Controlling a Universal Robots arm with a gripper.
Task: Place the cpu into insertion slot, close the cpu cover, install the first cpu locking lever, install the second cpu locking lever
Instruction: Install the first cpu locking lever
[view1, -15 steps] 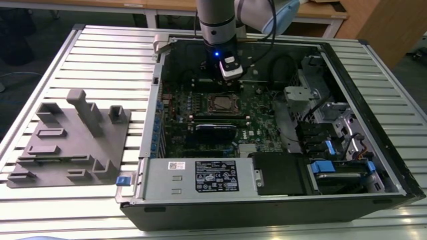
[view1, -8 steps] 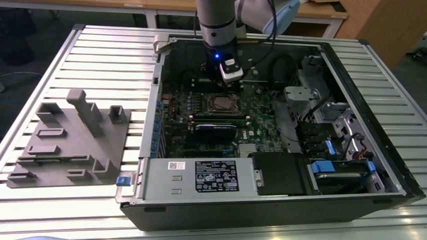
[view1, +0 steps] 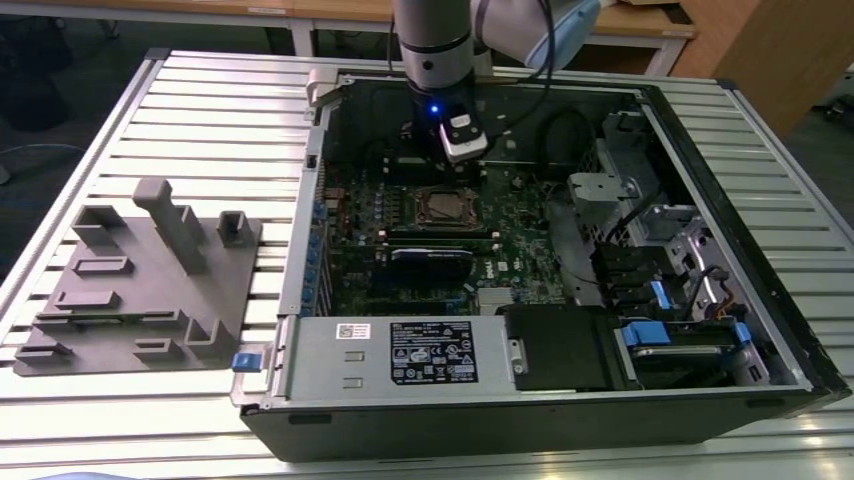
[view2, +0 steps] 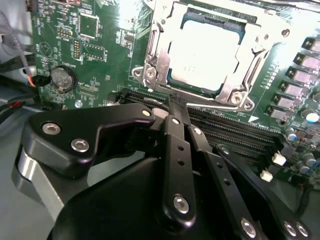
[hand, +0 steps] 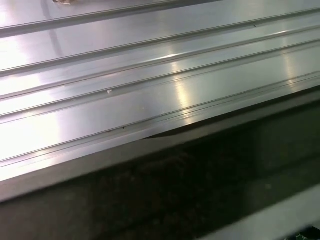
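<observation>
Slatted table (view1: 200, 110) bears open case (view1: 747, 250); cpu (view2: 210, 52) sits under cpu cover (view2: 155, 60).

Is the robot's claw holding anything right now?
No. The gripper has its fingers pressed together with nothing between them, just short of the cpu cover, which is down over the cpu.

green circuit board (view2: 100, 45), dull silver cpu cover (view2: 160, 60) framing a pale grey cpu (view2: 207, 50); black gripper (view2: 176, 107); ribbed silver table (hand: 150, 75).
</observation>
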